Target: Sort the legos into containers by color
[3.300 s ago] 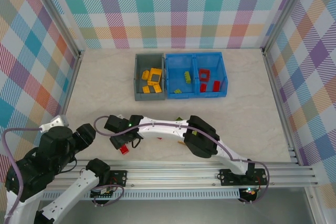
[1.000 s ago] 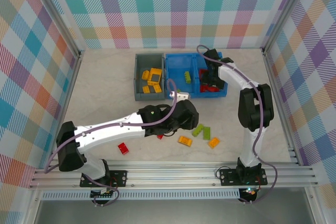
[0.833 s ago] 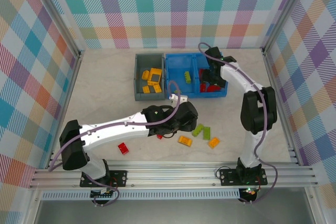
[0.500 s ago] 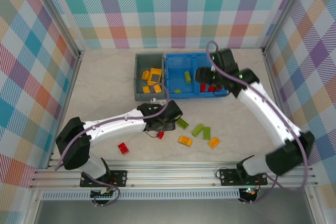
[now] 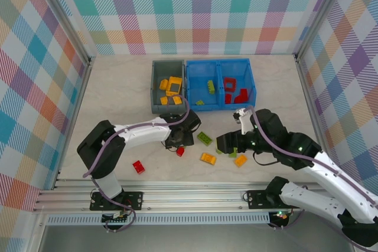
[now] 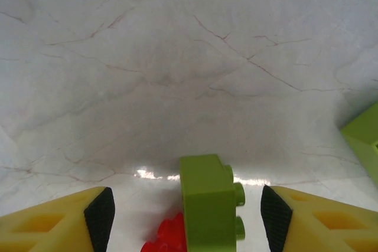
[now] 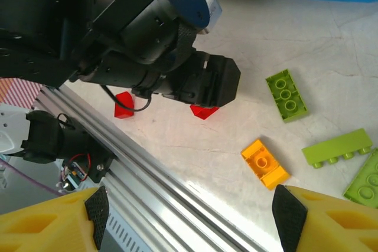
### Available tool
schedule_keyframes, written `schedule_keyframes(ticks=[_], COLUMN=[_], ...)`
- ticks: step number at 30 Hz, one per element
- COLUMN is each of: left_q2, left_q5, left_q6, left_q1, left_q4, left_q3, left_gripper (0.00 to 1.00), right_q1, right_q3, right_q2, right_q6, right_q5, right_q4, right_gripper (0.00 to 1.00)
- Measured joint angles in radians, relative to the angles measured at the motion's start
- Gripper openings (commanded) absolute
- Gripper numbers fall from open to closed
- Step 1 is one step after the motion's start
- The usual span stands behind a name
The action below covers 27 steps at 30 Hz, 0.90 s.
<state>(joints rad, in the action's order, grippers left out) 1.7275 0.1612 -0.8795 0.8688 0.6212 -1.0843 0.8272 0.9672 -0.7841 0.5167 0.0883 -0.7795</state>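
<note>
Green brick (image 6: pixel 208 202) is lying on the counter (image 6: pixel 177 57) squarely between the left end effector's (image 6: pixel 187 216) wide-open fingers (image 6: pixel 53 225), just near of the grey bin (image 5: pixel 155 90), long axis running away from the wrist.

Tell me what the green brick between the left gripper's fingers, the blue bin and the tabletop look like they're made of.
Green brick: likely moulded plastic, smooth, uniform colour, soft sheen. Blue bin: probably plastic too, thin even-coloured walls. Tabletop: marble-look surface, veined and glossy with glare; real stone or laminate, can't tell.
</note>
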Motion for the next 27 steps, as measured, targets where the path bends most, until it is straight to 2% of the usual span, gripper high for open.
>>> schedule_keyframes(ticks=[6, 12, 19, 23, 27], left_q2=[0.032, 0.031, 0.004, 0.007, 0.058], left_q5=[-0.005, -0.004, 0.029, 0.060, 0.100], left_q6=[-0.012, -0.016, 0.011, 0.064, 0.129], left_q1=[0.000, -0.001, 0.000, 0.000, -0.002], left_q4=[-0.028, -0.045, 0.012, 0.088, 0.135], left_q3=[0.000, 0.002, -0.051, -0.231, -0.481], left_gripper=[0.39, 0.22, 0.20, 0.20, 0.20], right_q1=[0.021, 0.037, 0.045, 0.045, 0.045], right_q3=[-0.003, -0.003, -0.002, -0.002, -0.002], right_q2=[-0.040, -0.072, -0.076, -0.045, 0.023], right_q6=[0.028, 0.038, 0.043, 0.039, 0.036], right_q5=[-0.001, -0.011, -0.036, -0.116, -0.227], right_q4=[-0.001, 0.000, 0.001, 0.013, 0.060], right_gripper=[0.73, 0.72, 0.71, 0.70, 0.71])
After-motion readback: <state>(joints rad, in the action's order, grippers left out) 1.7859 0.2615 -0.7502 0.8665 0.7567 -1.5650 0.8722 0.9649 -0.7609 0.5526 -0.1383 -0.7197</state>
